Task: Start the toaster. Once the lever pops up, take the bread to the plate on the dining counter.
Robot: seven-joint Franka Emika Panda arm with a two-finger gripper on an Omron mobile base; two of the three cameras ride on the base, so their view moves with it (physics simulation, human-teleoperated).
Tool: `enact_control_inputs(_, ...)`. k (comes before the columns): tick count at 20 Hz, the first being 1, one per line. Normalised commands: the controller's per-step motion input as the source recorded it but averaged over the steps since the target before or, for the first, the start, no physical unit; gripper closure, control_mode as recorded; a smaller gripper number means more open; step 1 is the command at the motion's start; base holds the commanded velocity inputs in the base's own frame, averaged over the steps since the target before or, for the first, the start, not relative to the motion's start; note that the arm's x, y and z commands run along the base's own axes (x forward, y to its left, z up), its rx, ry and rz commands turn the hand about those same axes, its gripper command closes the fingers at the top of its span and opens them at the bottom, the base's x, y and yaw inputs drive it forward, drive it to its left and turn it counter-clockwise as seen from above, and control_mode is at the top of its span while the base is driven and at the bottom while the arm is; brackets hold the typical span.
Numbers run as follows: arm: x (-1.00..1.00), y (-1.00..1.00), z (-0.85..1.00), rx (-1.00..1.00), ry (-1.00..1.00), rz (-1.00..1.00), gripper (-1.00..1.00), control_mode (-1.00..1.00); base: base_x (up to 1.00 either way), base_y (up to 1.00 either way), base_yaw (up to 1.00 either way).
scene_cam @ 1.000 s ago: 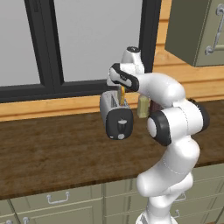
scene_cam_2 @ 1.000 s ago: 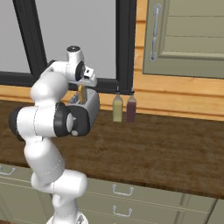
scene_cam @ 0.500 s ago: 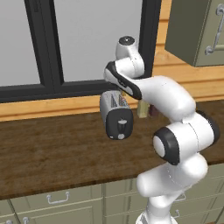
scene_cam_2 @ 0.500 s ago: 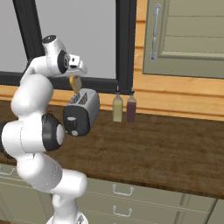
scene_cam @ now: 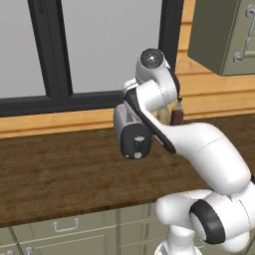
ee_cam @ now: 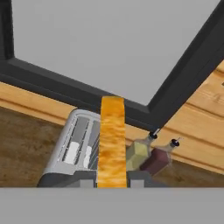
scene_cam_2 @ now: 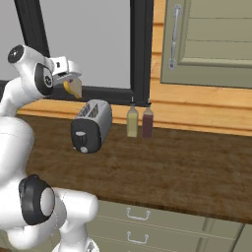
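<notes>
One bread clear above toaster

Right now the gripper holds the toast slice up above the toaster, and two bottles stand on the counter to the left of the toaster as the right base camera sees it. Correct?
Not quite. The gripper does hold the toast slice above the toaster, but in the right base view the two bottles stand to the right of the toaster, on the counter against the wall.

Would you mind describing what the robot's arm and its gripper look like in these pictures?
The arm is glossy white, made of rounded, bulbous segments, with dark grey round caps at the joints and a black band along one link. The gripper sits on a small white boxy hand with a little dark marking. No cables show.
</notes>
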Motion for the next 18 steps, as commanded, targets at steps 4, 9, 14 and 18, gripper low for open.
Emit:
enact_control_inputs(4, -0.81, 0.0, 0.1, -0.03, -0.1, 0.01, 1.0, -1.0, 0.0, 0.0, 0.0)
enact_control_inputs(9, -0.88, -0.19, 0.01, 0.0, -0.01, -0.11, 1.0, -1.0, 0.0, 0.0, 0.0)
enact_control_inputs(14, -0.32, -0.11, 0.0, 0.01, 0.0, -0.02, 1.0, 1.0, 0.0, 0.0, 0.0)
enact_control_inputs(18, 0.0, 0.0, 0.0, 0.0, 0.0, 0.0, 1.0, 1.0, -0.81, -0.21, -0.17)
